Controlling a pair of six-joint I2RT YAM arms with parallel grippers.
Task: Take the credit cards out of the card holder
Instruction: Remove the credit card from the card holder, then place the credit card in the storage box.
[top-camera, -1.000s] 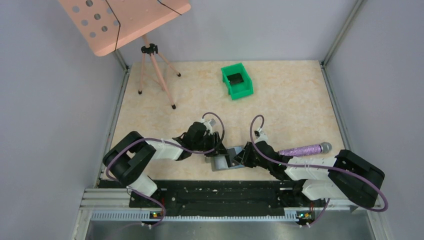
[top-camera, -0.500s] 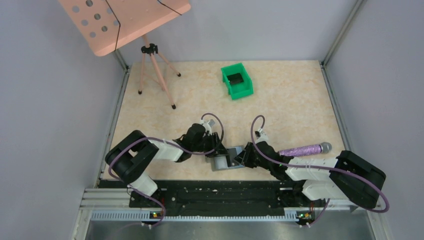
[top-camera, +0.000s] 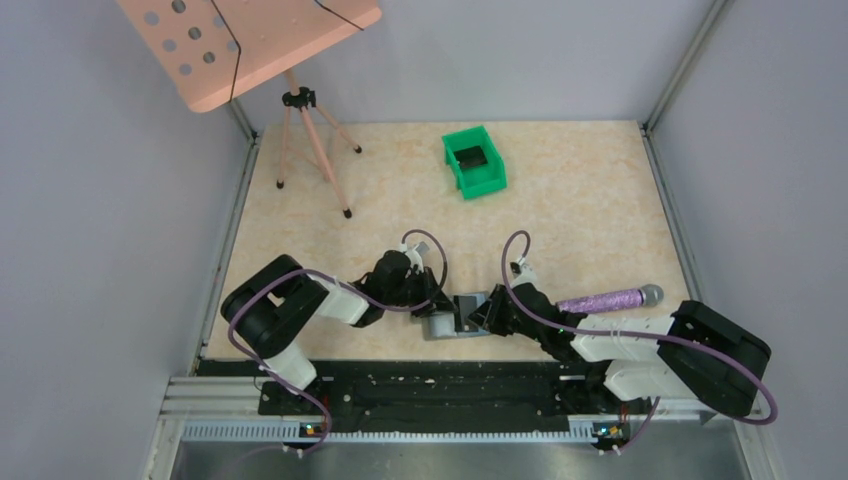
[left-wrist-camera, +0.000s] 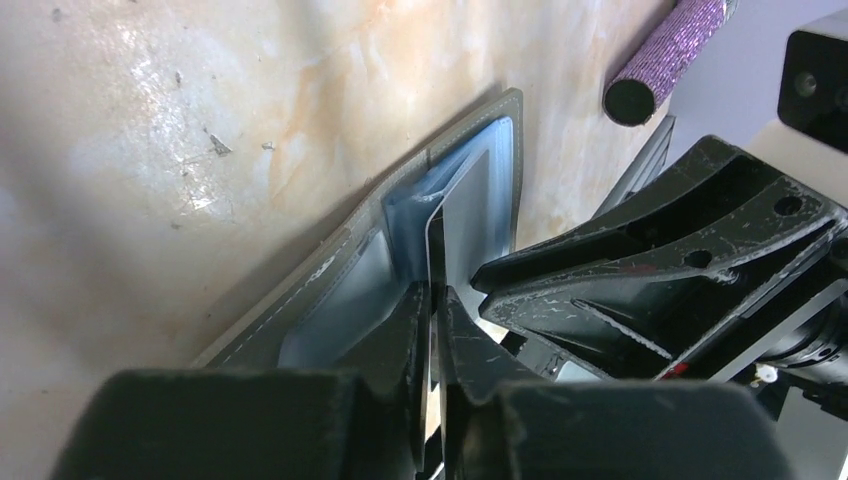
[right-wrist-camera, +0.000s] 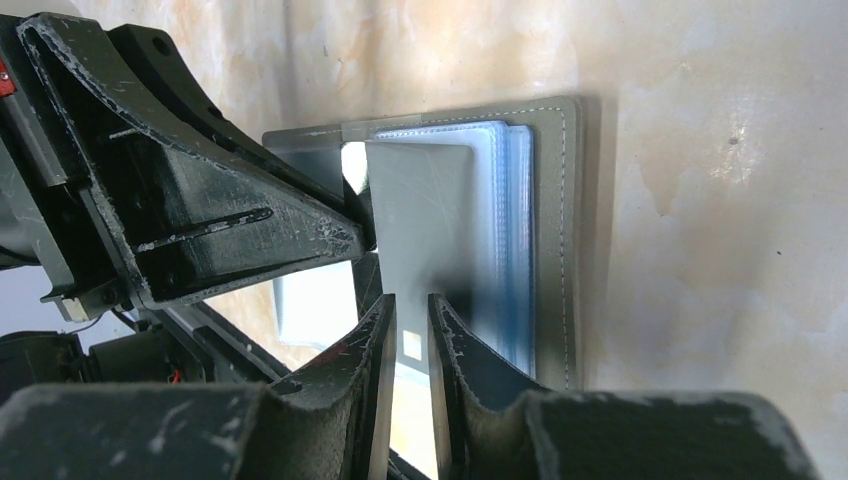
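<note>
The grey card holder (top-camera: 455, 320) lies open near the table's front edge, between both grippers. Its light blue sleeves show in the left wrist view (left-wrist-camera: 340, 300) and in the right wrist view (right-wrist-camera: 515, 230). My left gripper (top-camera: 438, 302) is shut on the thin edge of a grey card (left-wrist-camera: 436, 240), which stands partly out of the sleeves (right-wrist-camera: 420, 210). My right gripper (top-camera: 480, 316) is low over the holder's right half. Its fingertips (right-wrist-camera: 408, 305) are almost together, with nothing visibly between them.
A purple glitter cylinder (top-camera: 605, 298) lies just behind the right arm and also shows in the left wrist view (left-wrist-camera: 670, 50). A green bin (top-camera: 475, 160) sits at the back. A tripod stand (top-camera: 310, 140) with a pink board stands at the back left.
The left arm's elbow has drawn in towards the right, and its gripper has edged slightly left at the holder. The right arm and the holder have stayed put.
</note>
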